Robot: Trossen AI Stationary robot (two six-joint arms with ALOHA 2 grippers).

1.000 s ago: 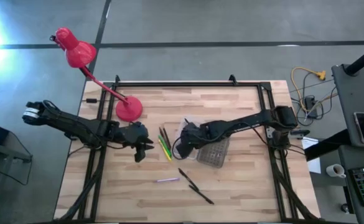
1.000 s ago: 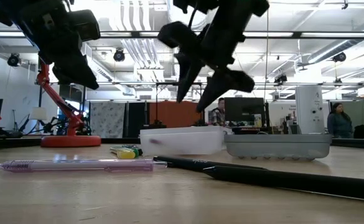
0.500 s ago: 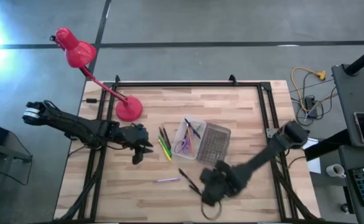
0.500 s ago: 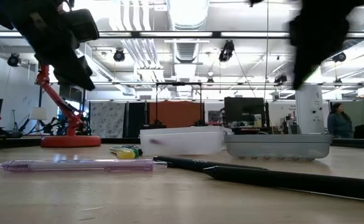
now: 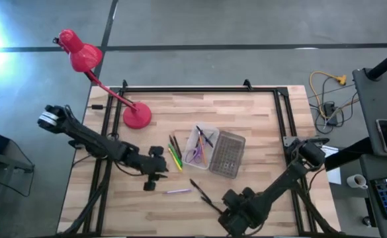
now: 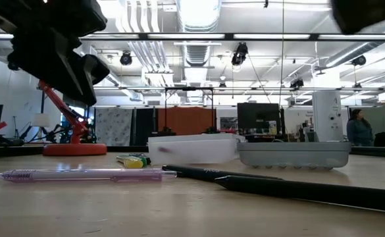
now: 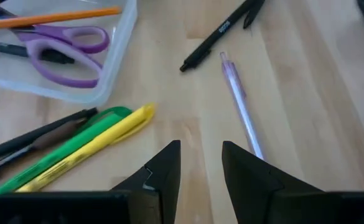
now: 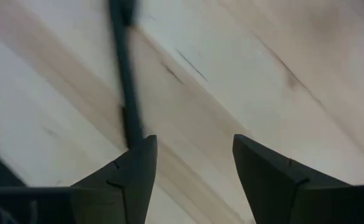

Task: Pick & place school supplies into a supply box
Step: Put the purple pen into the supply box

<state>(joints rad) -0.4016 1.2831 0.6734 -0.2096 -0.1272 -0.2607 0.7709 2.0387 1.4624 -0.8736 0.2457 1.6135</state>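
The supply box point(image 5: 203, 143) stands open at mid-table, holding purple-handled scissors point(image 7: 63, 53), an orange pencil point(image 7: 51, 17) and a dark pen. Its grey dotted lid point(image 5: 227, 154) lies beside it on the right. Green point(image 7: 76, 146) and yellow point(image 7: 104, 138) pens and dark pencils lie left of the box. A purple pen point(image 5: 178, 191) and two black pens point(image 5: 200, 191) point(image 5: 214, 207) lie nearer the near edge. My left gripper point(image 5: 155, 178) hovers open just left of the purple pen point(image 7: 241, 112). My right gripper point(image 5: 236, 211) hovers open by the near edge, beside a black pen point(image 8: 124, 81).
The red desk lamp point(image 5: 137, 116) stands with its base at the table's far left, its head point(image 5: 77, 51) leaning out past the far edge. A dark frame point(image 5: 200, 89) runs round the tabletop. Bare wood lies right of the lid and along the near edge.
My right gripper has swung away from above the supply box, toward the table's near edge, and now sits low beside the nearest black pen. My left gripper has moved toward the near edge and a little right, closer to the purple pen.
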